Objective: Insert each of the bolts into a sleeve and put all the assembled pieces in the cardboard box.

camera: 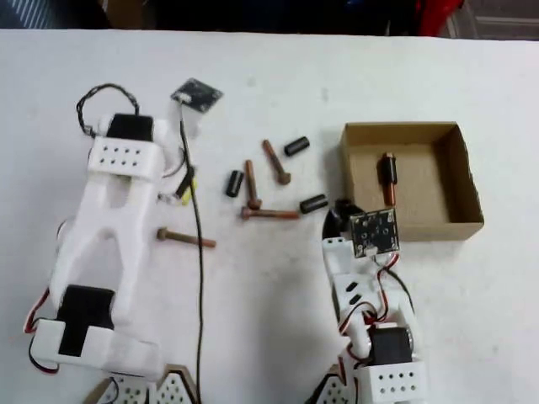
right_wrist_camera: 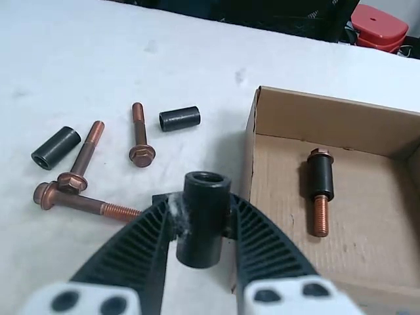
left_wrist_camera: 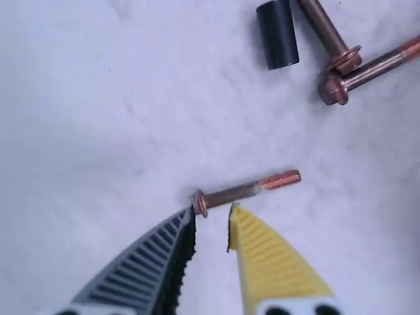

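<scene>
The box (camera: pixel 362 135) stands on the table (camera: pixel 438 67) at the R side, top open. One assembled piece (camera: pixel 388 175) lies inside on the floor, apart from the walls: a bolt w/ a black sleeve pushed up near its head.

The R claw (right_wrist_camera: pixel 200 216) is clenched on the held sleeve (right_wrist_camera: pixel 202 190). The open end of this sleeve faces the wrist camera. It is outside the box, just beside the box's left wall.

The L claw (left_wrist_camera: pixel 211 211) is released; the grey and yellow fingers stand a bit apart. Their tips are at the lone bolt (left_wrist_camera: pixel 246 189), which lies flat on the table. The grey tip is at its head, the yellow one just beside its shank.

Between the arms lie 3 more: far bolt (camera: pixel 276 162), middle bolt (camera: pixel 251 185), near bolt (camera: pixel 269 214). The heads of middle and near bolt touch. The side sleeve (camera: pixel 234 183) lies just beside the middle bolt, and the far sleeve (camera: pixel 296 146) near the far bolt. All are outside the box.
</scene>
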